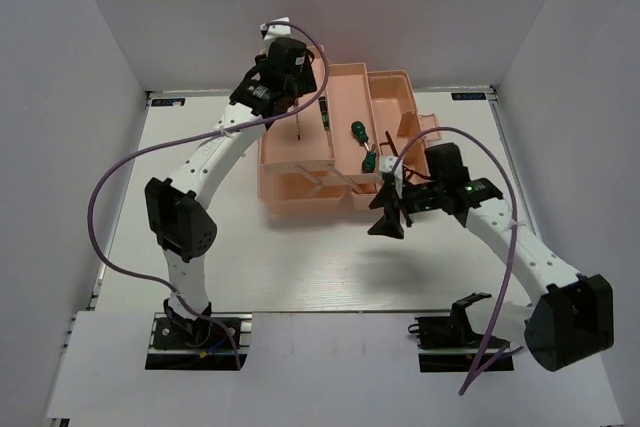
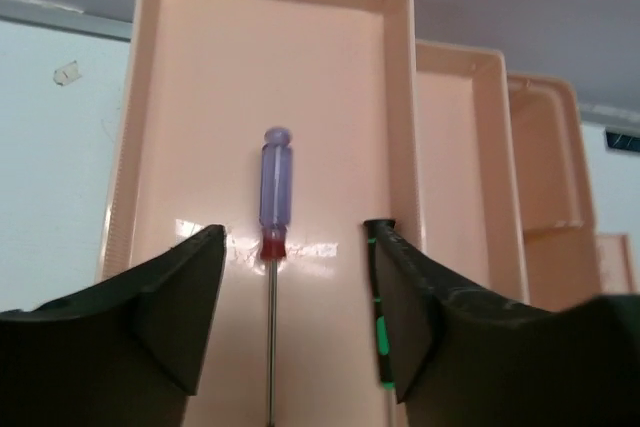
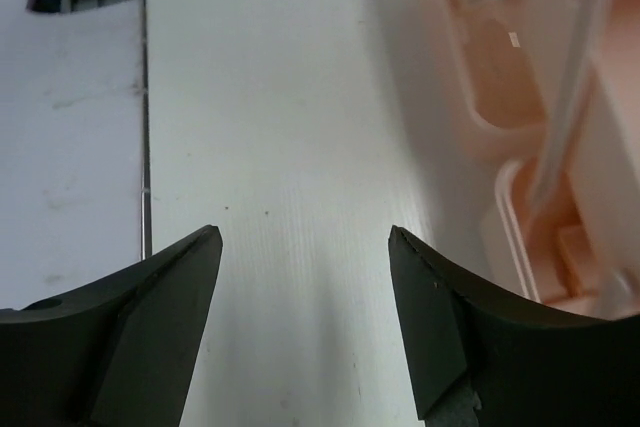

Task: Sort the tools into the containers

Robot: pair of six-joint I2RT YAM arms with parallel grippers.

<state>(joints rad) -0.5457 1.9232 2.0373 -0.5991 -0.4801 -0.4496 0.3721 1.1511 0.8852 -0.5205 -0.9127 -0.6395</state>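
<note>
The peach-pink toolbox (image 1: 300, 192) stands open at the back middle of the table. My left gripper (image 1: 287, 95) hovers over its left tray (image 2: 200, 97), open and empty. The blue-and-red screwdriver (image 2: 274, 187) lies in that tray between my left fingers, and its shaft shows in the top view (image 1: 297, 130). A slim black-and-green tool (image 2: 380, 322) lies along the tray's right wall. Two green-handled screwdrivers (image 1: 357, 131) (image 1: 368, 160) lie in the middle tiers. My right gripper (image 1: 388, 219) is open and empty above the table in front of the toolbox (image 3: 520, 107). I cannot make out the hex keys.
White walls enclose the table on the left, back and right. The toolbox's fold-out tiers (image 2: 455, 147) step away to the right of the left tray. The arm bases (image 1: 195, 332) sit at the near edge. A purple cable (image 1: 110, 182) loops beside the left arm.
</note>
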